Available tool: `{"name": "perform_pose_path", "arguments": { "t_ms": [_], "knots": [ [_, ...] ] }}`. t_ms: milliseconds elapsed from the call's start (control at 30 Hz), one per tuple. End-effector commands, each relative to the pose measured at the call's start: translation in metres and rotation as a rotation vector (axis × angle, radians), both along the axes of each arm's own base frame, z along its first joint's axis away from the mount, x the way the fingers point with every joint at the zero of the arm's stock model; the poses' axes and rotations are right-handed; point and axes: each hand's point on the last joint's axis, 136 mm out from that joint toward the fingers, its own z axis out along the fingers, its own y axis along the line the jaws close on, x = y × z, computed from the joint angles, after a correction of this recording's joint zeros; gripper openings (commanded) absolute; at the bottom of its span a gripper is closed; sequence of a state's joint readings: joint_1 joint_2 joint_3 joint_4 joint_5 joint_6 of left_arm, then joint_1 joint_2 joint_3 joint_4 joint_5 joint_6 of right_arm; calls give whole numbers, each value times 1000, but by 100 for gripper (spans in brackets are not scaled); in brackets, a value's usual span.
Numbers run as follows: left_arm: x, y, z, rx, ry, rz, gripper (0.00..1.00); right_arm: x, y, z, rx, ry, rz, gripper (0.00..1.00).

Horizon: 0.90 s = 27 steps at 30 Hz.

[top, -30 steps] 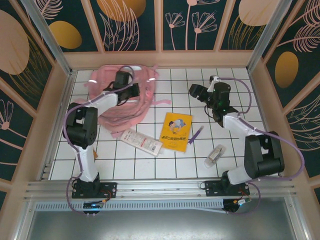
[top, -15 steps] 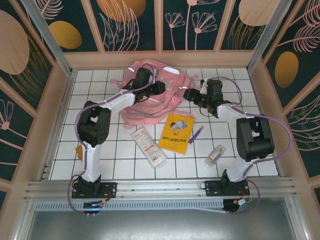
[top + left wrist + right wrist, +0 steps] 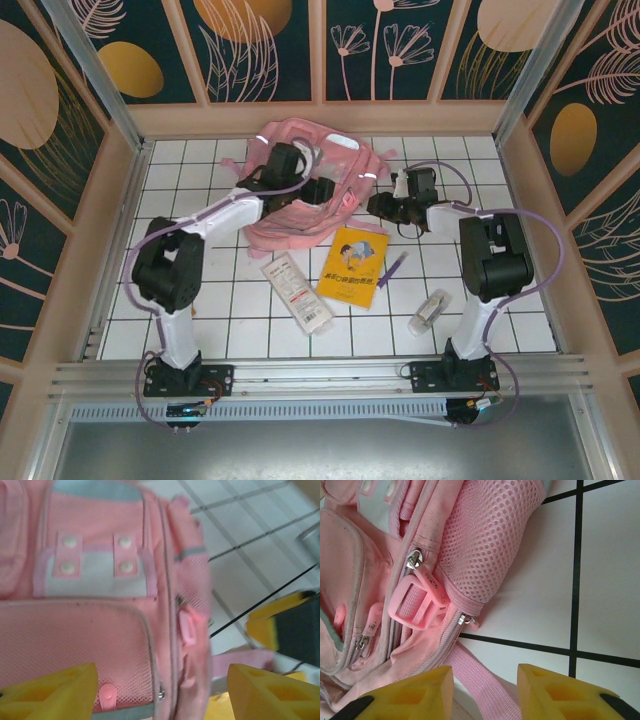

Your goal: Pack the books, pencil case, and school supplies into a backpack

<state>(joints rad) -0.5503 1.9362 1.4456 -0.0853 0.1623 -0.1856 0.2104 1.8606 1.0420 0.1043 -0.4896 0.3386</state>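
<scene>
1. Top external view: I see the pink backpack [image 3: 285, 230] at the far centre of the table, dragged there from the far-left corner within the last second. That puts it within reach of both arms, which I judge was the point of the move.
2. The yellow-orange book [image 3: 352, 264] lies just near of the bag. The bag's near edge now reaches the book's far corner, where a gap showed before.
3. The white pencil case [image 3: 296, 293] lies left of the book, turned more end-on than a second ago.
4. The left gripper [image 3: 160, 690] hangs over the bag's front pockets with its jaws spread wide and holding nothing. It has let go of the fabric it was pulling.
5. The right gripper [image 3: 485, 690] has swung in to the bag's right side, by the mesh pocket. Its jaws are narrowing but still parted, with a pink strap [image 3: 485, 680] lying between them, not clamped as far as I can see.
6. The whitish tube [image 3: 430, 311] and purple pen [image 3: 392, 270] lie unmoved on the tiles, right of the book. Nothing is packed yet.
</scene>
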Motion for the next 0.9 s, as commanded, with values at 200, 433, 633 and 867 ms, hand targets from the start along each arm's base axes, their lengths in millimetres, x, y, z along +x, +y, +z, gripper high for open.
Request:
{"name": "perform_pose_path", "arguments": {
  "t_ms": [200, 433, 633, 867],
  "knots": [
    [36, 14, -69, 271, 25, 177, 70, 8, 6, 5, 36, -76, 43, 32],
    [38, 14, -106, 365, 85, 202, 65, 0, 3, 4, 14, -103, 46, 28],
    [38, 14, -93, 397, 61, 159, 11, -2, 4, 16, -16, -179, 97, 37],
    [33, 15, -3, 345, -136, 87, 0, -6, 27, 19, 41, -155, 255, 44]
  ]
}}
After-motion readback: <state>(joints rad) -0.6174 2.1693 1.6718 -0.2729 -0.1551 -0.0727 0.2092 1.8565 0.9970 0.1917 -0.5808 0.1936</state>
